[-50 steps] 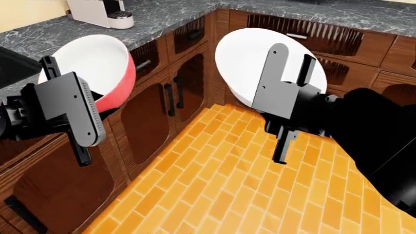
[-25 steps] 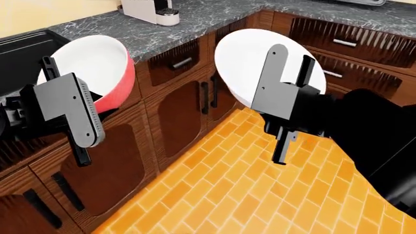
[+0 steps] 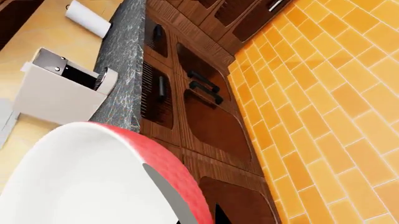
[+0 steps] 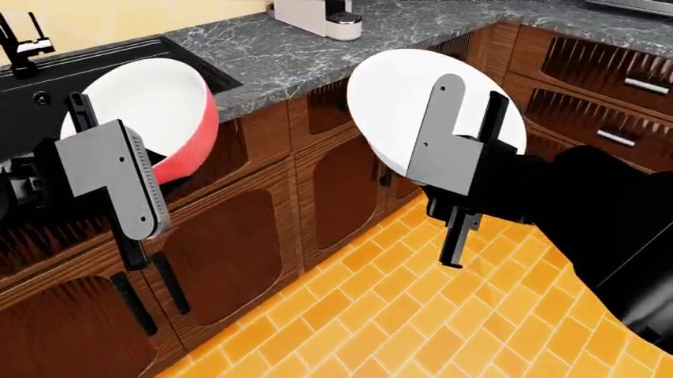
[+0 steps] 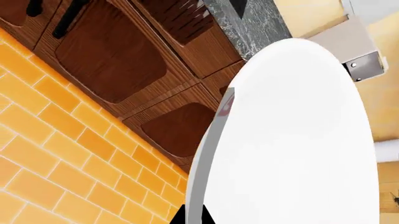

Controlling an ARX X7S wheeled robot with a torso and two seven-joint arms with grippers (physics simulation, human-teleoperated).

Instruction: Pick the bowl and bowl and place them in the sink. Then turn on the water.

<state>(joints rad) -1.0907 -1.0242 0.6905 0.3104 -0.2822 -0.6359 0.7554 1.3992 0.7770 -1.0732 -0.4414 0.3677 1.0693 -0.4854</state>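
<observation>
Along the dark marbled bench (image 4: 268, 55) the black sink (image 4: 63, 75) sits at the far left with its tap (image 4: 21, 43) behind it, a white coffee machine (image 4: 315, 16) stands further along, and brown cabinet doors (image 4: 226, 244) drop to an orange brick floor (image 4: 421, 315). The left end effector (image 4: 110, 185) is clamped on the rim of the red bowl (image 4: 158, 110), held tilted in the air just in front of the sink. The right end effector (image 4: 458, 138) grips the white bowl (image 4: 395, 98) on edge over the floor, its wide face blocking the cabinets behind.
</observation>
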